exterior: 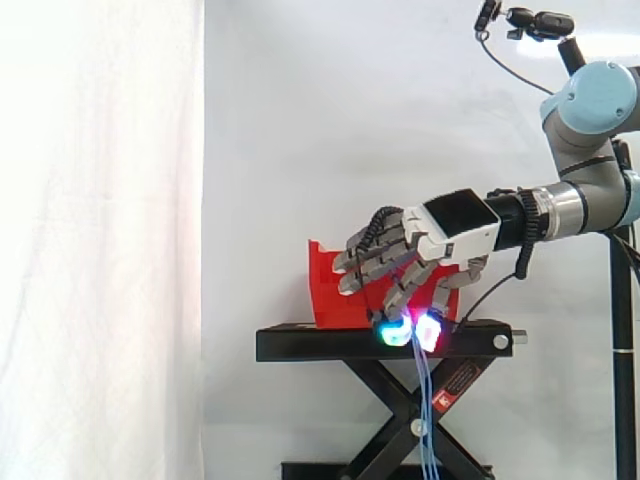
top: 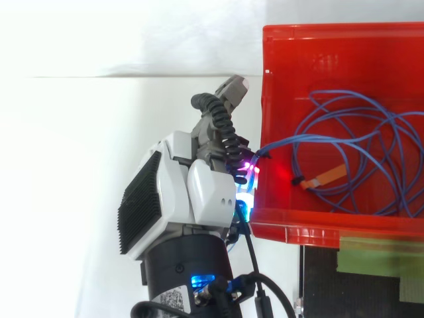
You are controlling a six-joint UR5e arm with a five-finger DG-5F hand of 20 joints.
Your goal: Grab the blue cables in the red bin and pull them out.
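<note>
Side view: hand [exterior: 450, 235] curled, pinched thin blue cables [exterior: 428, 400] for pull-out; ends hung down.
Red plastic bin [top: 311, 225]: loops lay inside, so pull prob. unfinished.

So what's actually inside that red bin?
Loose coils of blue cables lie inside the red bin, with a small orange tag among them. Several strands run over the bin's wall to the hand, whose fingers pinch them. The hand covers the grip itself.

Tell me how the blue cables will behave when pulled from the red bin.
Probably floppy: the blue cables hang limp below the hand. Likely light, being thin. They may tangle or drag as one clump, since their loops overlap in the red bin.
</note>
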